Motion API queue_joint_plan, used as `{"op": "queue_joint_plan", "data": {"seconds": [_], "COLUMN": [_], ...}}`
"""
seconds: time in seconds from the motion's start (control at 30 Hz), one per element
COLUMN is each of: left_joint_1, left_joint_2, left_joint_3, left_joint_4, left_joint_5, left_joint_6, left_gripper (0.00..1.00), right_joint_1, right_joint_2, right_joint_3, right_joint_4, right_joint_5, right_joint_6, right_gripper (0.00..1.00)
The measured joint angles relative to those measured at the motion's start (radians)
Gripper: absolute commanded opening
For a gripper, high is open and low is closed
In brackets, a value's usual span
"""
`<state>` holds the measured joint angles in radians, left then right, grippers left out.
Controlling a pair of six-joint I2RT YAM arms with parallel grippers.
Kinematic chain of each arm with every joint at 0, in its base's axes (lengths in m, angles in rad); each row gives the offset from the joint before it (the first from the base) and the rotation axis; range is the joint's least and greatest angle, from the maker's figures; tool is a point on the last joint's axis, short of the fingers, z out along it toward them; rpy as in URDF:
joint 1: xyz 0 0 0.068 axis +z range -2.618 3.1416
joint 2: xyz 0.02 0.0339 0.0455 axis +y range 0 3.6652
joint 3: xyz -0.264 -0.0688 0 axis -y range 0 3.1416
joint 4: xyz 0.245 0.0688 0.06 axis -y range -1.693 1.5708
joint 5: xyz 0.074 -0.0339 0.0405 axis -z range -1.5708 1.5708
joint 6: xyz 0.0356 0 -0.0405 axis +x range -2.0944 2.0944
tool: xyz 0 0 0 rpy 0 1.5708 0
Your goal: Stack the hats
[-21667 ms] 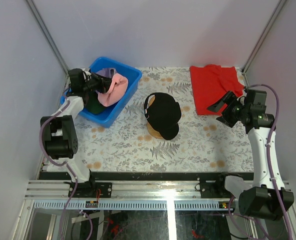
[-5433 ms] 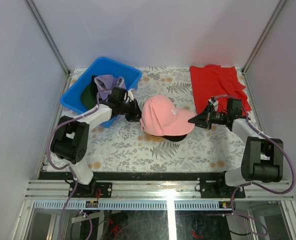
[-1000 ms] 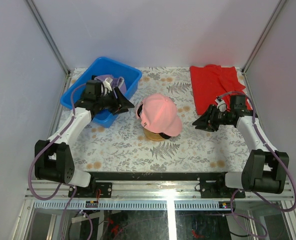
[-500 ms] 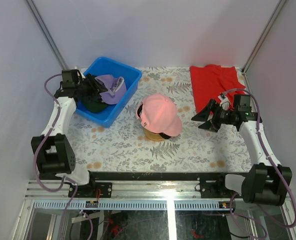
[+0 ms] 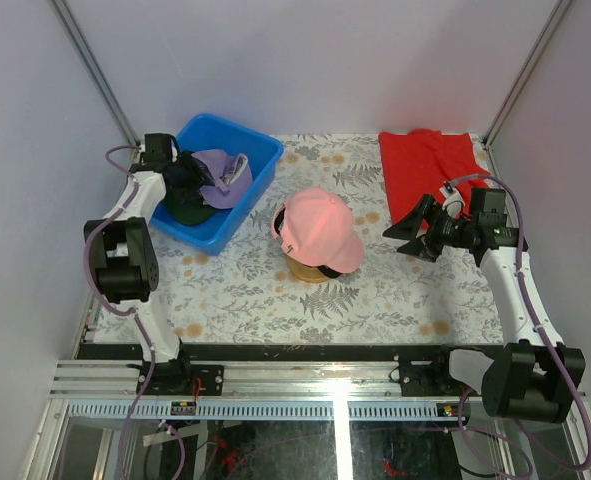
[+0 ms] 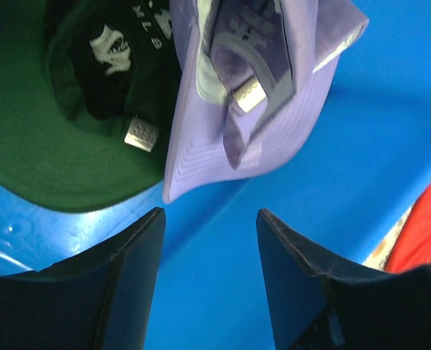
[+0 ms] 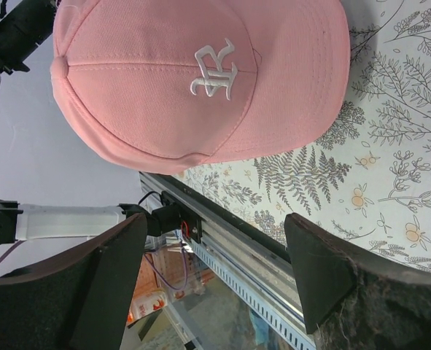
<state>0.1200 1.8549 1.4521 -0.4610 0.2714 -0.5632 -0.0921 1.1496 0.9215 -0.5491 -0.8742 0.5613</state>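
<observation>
We are holding the left end effector point(image 6: 209, 219) open beside the lavender cap point(image 6: 303, 109); the right end effector point(image 7: 215, 226) is hanging open near the pink cap point(image 7: 164, 95).

**Pink, lavender and green against blue and red**

Ahead of the right gripper point(image 7: 215, 222), whose fingers point(image 7: 91, 284) are dull black, the pink cap point(image 7: 200, 109) carries a white stitched emblem point(image 7: 214, 69). An edge of a black cap point(image 5: 327, 269) shows beneath it, over a tan wooden stand point(image 5: 301, 271). The table cover point(image 5: 245, 290) is off-white with grey fern leaves and small orange blossoms. Beyond the black-fingered left gripper point(image 6: 209, 219), the bright blue bin point(image 6: 361, 160) holds a lavender cap point(image 6: 273, 109) and a dark cap point(image 6: 69, 146) with a green under-brim and white lettering on black. Beside the right gripper lies a plain red cloth point(image 5: 430, 170).
</observation>
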Motion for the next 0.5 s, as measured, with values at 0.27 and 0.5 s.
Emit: {"op": "queue_joint_plan", "data": {"seconds": [0.27, 0.5], "left_joint_1": [0.005, 0.006], "left_joint_2": [0.108, 0.232], "left_joint_3": [0.09, 0.198], "left_joint_4": [0.005, 0.0], "left_joint_5": [-0.048, -0.077], "left_joint_6": [0.02, 0.027], "left_gripper": [0.52, 0.43], "right_joint_1": [0.0, 0.0], "right_joint_2": [0.029, 0.053], "right_joint_3": [0.035, 0.05], "right_joint_4": [0.001, 0.005], "right_joint_5": [0.016, 0.029], "right_joint_6": [0.005, 0.024], "right_gripper": [0.83, 0.83]}}
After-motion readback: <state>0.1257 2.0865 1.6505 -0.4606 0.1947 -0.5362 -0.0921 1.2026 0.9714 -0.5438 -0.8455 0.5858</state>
